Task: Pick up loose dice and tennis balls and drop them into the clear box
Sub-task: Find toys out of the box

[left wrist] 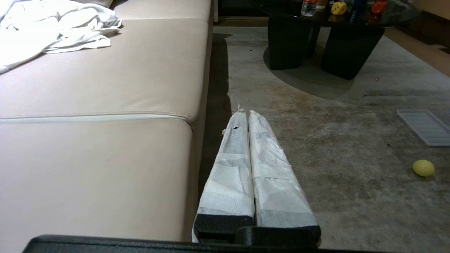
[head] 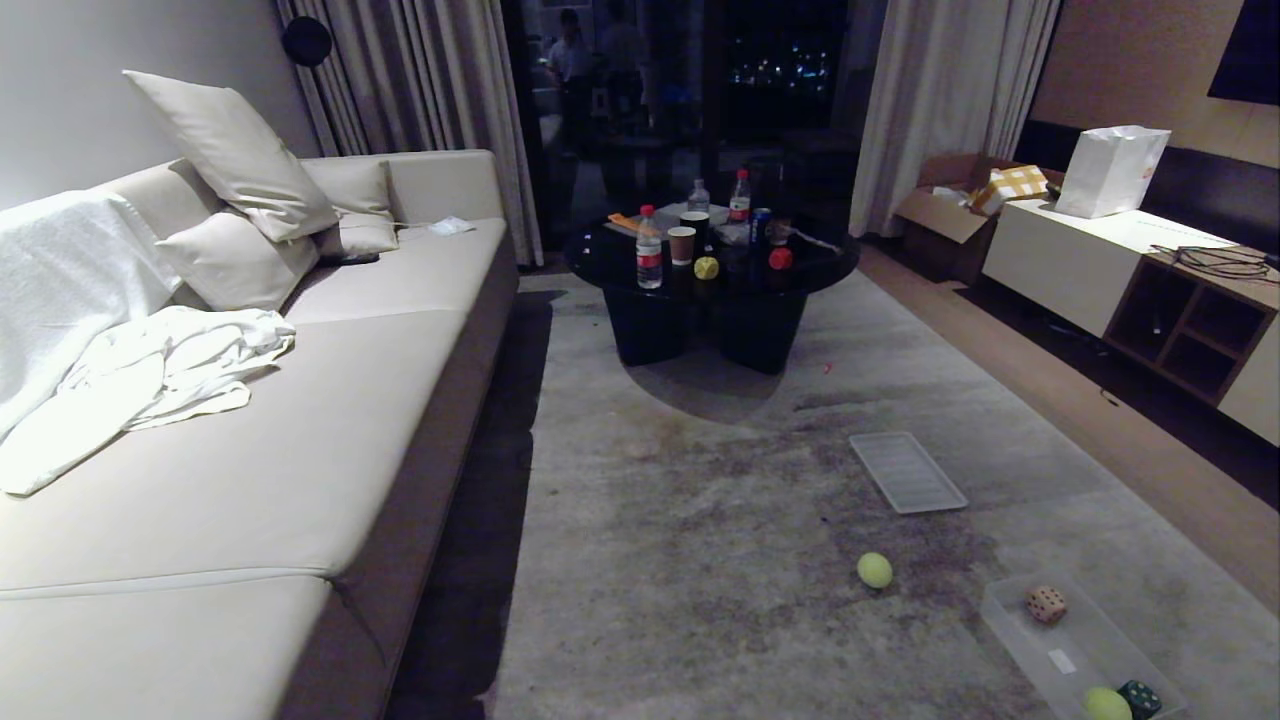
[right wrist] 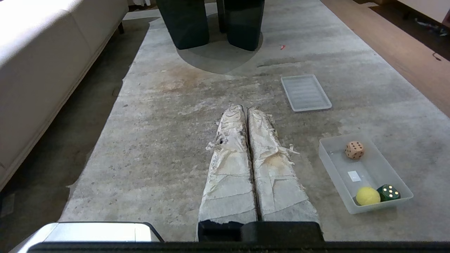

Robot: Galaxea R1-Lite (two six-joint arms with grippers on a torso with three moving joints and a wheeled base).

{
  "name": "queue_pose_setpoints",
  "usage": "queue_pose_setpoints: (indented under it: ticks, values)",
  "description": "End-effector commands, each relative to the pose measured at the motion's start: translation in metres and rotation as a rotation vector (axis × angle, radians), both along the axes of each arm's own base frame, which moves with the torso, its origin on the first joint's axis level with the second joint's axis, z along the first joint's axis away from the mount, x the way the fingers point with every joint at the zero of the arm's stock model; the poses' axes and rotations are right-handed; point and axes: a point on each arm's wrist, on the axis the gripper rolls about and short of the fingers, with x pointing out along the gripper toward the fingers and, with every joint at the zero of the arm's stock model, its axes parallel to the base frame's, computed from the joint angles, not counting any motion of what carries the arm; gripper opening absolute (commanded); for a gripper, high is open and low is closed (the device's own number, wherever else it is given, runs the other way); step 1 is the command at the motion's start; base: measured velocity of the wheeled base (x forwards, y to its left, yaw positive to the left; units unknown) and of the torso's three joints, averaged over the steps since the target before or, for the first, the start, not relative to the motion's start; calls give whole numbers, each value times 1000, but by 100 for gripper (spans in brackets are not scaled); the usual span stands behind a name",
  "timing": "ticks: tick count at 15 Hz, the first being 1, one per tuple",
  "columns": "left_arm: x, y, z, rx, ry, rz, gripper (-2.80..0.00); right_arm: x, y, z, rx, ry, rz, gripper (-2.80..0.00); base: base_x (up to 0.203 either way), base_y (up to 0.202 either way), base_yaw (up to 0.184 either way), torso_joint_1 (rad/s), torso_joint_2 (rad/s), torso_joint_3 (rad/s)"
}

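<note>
**Box on the rug, both grippers closed and empty**

While the head view is looking down the room, the clear box (head: 1075, 655) is lying on the grey rug (head: 700, 520) at near right, its long axis running from near right to far left. Inside are sitting a beige die (head: 1046, 604), a tennis ball (head: 1107, 704) and a dark green die (head: 1139, 698). A loose tennis ball (head: 874, 570) is resting on the rug just left of the box, and the ribbed lid (head: 907, 471) is lying farther off. A yellow die (head: 706, 267) and a red die (head: 780, 259) are sitting on the black table (head: 710, 290); a sofa (head: 300, 450) is lining the left.

From the left wrist, the left gripper (left wrist: 245, 113) is hanging clenched on nothing beside the sofa edge.

From the right wrist, the right gripper (right wrist: 244, 108) is likewise pressed closed and empty, hanging left of the box.
</note>
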Motion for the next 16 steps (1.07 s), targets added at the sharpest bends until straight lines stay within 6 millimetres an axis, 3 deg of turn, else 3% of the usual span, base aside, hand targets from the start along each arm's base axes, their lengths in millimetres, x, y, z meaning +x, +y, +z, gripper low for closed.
queue_pose_setpoints:
  ticks: [1, 16]
  values:
    - [0, 0, 0, 13, 2, -10, -280, 0, 0, 0, 1, 2, 1, -280, 0, 0, 0, 0, 0, 0]
    - [0, 0, 0, -8, 3, 3, -280, 0, 0, 0, 0, 2, 1, -280, 0, 0, 0, 0, 0, 0]
